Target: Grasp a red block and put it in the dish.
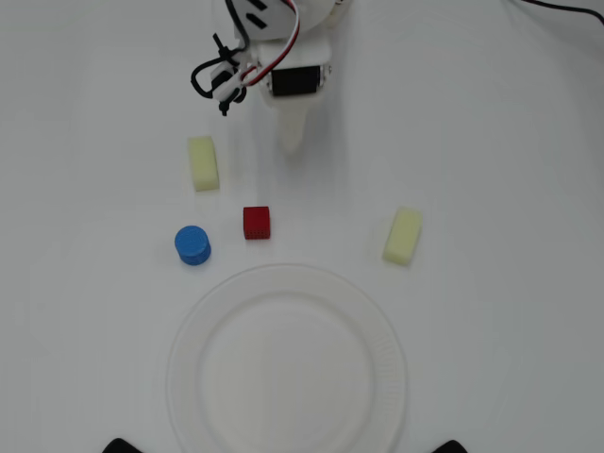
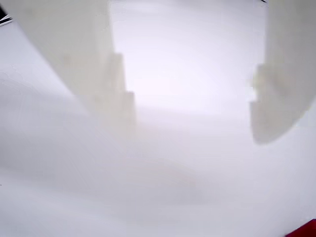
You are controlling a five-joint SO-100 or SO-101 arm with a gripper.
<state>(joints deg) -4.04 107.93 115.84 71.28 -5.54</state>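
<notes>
Presently the claw (image 1: 292, 142) hangs over the white table (image 1: 510, 142) at the top centre of the overhead view, its pale tip pointing down the picture. In the wrist view the claw (image 2: 192, 123) shows two white fingers (image 2: 281, 98) set wide apart, with bare table between them; it holds nothing.

The red block (image 1: 256, 223) lies on the table below the claw tip in the overhead view, slightly to the left of it and clear of it, not touching. In the wrist view only a red corner of the block (image 2: 303, 230) shows, at the bottom right edge, outside the gap between the fingers and below the right one.

The dish (image 1: 189, 377) sits at the bottom centre of the overhead view, empty, its upper rim just below the block but apart from it.

Other items, overhead view: a blue cylinder (image 1: 192, 245) lies left of the block, near it, not touching. One yellow block (image 1: 203, 163) lies upper left of the red one, level with the claw tip. Another yellow block (image 1: 403, 236) lies well to the right, tilted. Red, white and black cables (image 1: 236, 66) loop at the arm's left side.
</notes>
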